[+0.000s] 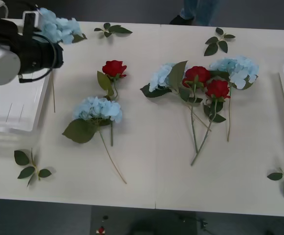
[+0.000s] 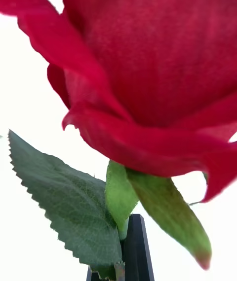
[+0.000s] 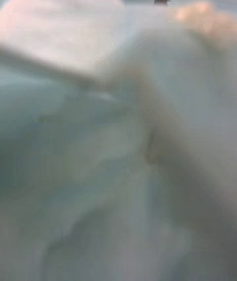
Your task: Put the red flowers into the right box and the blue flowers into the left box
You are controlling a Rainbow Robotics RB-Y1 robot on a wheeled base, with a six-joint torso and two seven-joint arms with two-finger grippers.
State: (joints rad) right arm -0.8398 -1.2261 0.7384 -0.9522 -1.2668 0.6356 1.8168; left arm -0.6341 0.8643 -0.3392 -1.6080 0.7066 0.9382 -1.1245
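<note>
The left claw (image 1: 32,22), clamped on a blue flower (image 1: 58,27), hangs over the left box's (image 1: 10,110) far edge; the step is the drop, calling for a release inside its rim. The right claw (image 2: 133,246) pinches a red rose (image 2: 148,54); more flowers lie on the tabletop (image 1: 146,166) beside that box.

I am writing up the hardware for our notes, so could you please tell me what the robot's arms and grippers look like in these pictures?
In the front view the left arm has a brushed silver cylindrical segment followed by a black wrist housing, with a thin black cable looping beside it and a small white bracket on top. In the right wrist view the right gripper appears as narrow, flat black fingers.
</note>
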